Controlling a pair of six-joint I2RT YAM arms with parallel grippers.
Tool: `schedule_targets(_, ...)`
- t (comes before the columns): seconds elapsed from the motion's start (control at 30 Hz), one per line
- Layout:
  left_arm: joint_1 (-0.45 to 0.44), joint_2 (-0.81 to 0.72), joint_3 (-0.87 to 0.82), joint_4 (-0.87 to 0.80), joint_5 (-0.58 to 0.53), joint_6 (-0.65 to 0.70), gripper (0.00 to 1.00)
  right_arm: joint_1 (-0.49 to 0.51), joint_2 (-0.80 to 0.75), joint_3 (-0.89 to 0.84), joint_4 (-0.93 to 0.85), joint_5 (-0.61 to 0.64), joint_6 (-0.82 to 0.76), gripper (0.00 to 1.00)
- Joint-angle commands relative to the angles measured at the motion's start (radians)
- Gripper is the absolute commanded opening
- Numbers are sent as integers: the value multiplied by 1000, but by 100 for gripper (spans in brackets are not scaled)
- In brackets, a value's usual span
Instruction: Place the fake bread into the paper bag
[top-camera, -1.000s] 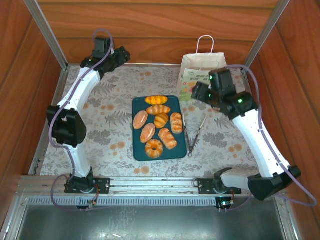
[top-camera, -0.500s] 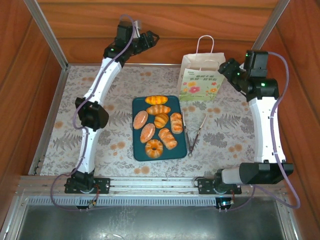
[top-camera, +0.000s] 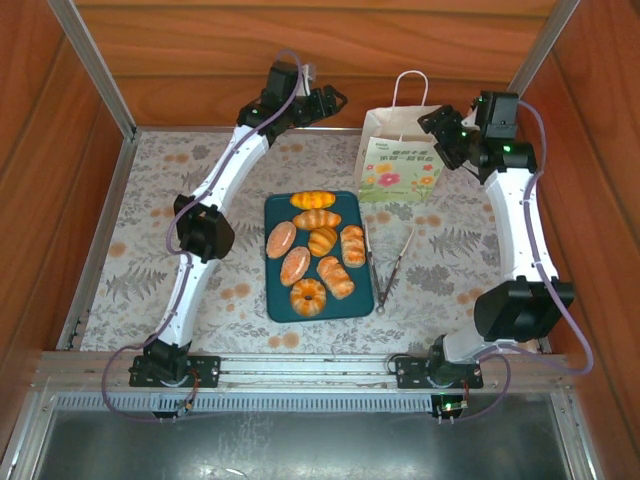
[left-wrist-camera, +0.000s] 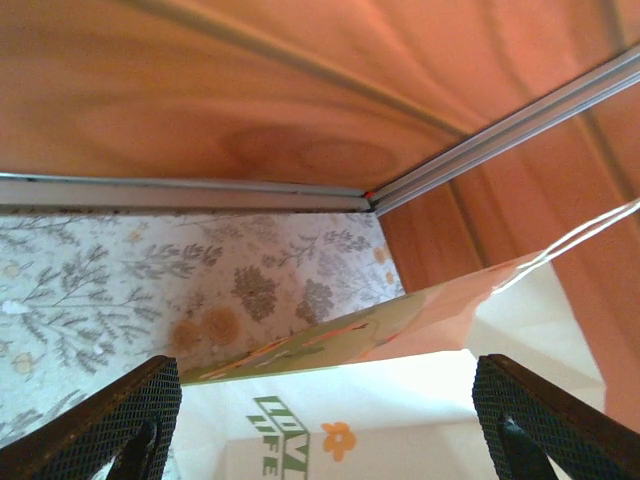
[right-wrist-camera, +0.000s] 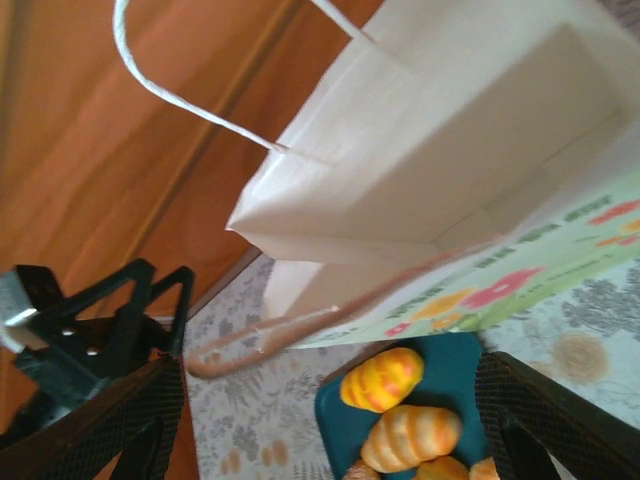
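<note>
We see warm reddish wooden walls (top-camera: 300, 60) closing in the top, left and right of the frame; slanted aluminium posts (top-camera: 90, 65) run down the upper corners; the surface (top-camera: 130, 270) wears a grey floral cloth; a dull metal sheet (top-camera: 300, 440) lies along the bottom edge; the light is soft and even.

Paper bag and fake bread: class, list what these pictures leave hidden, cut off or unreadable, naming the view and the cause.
- Lettering on the paper bag, top external: too small to read.
- The same lettering, left wrist: too slanted to read.
- The fake bread, right wrist: most pieces cut off by the bottom edge.
- The bag's back face, top external: hidden by the bag itself.
</note>
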Motion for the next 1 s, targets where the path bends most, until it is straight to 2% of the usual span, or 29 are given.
schedule_targets(0.0,7,-64,-8,1,-14,26,81,-2,25,1,82,-66,45,81)
schedule_targets(0.27,10,-82,-38,0,-16,33,81,-1,132,82,119,-83,63,75)
schedule_targets(0.37,15,-95,-51,1,-18,34,81,-2,171,121,147,-100,66,59)
schedule_targets(0.47,22,-121,-83,1,-19,38,81,-1,211,173,163,-116,61,37)
schedule_targets(0.57,32,-150,-117,1,-24,45,81,-1,253,232,182,-126,54,19)
schedule_targets(0.7,53,-184,-157,1,-23,43,81,-1,325,343,190,-147,45,1)
schedule_targets(0.97,100,-261,-254,1,-36,51,81,2,468,570,176,-219,34,0)
